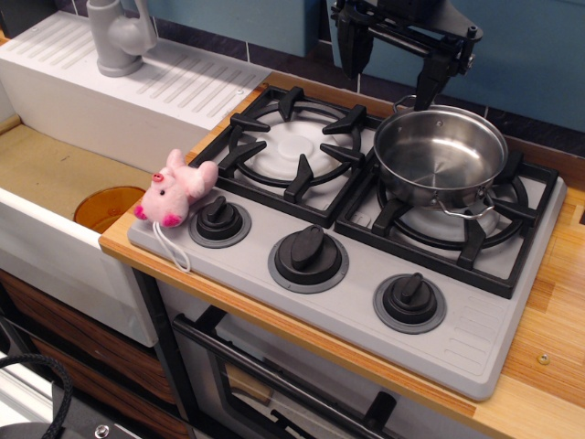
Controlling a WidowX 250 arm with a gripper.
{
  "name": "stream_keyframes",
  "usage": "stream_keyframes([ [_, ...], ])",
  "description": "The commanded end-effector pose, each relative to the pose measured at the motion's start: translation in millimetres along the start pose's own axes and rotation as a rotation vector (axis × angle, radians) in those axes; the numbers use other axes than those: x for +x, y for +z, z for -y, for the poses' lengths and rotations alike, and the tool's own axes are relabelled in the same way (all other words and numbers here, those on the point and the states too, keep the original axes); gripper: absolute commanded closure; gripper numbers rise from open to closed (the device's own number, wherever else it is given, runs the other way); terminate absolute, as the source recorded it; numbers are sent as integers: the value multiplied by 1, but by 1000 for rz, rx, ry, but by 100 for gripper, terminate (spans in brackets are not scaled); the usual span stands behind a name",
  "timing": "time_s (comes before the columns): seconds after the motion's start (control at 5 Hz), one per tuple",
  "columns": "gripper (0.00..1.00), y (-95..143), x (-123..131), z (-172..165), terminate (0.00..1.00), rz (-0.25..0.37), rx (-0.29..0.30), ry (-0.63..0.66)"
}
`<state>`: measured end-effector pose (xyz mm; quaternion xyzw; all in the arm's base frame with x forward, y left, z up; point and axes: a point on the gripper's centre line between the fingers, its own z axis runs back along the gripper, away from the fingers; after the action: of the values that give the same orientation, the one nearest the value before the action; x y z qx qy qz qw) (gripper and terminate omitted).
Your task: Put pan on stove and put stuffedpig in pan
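To my left I see a white sink (55,265) with an orange bowl (105,206) in its tan basin. A grey faucet (119,37) stands on the ribbed white drainboard (137,82) behind. A wooden counter (548,338) borders the cooktop, with an oven door handle (274,380) below.
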<state>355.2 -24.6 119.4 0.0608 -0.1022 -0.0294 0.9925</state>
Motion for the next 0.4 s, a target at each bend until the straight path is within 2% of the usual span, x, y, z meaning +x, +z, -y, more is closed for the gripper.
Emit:
stream_keyframes([
  [0.0, 0, 0, 0, 0, 0, 0, 0, 0],
  [0.2, 0, -19, 3, 3, 0, 27, -33, -8],
])
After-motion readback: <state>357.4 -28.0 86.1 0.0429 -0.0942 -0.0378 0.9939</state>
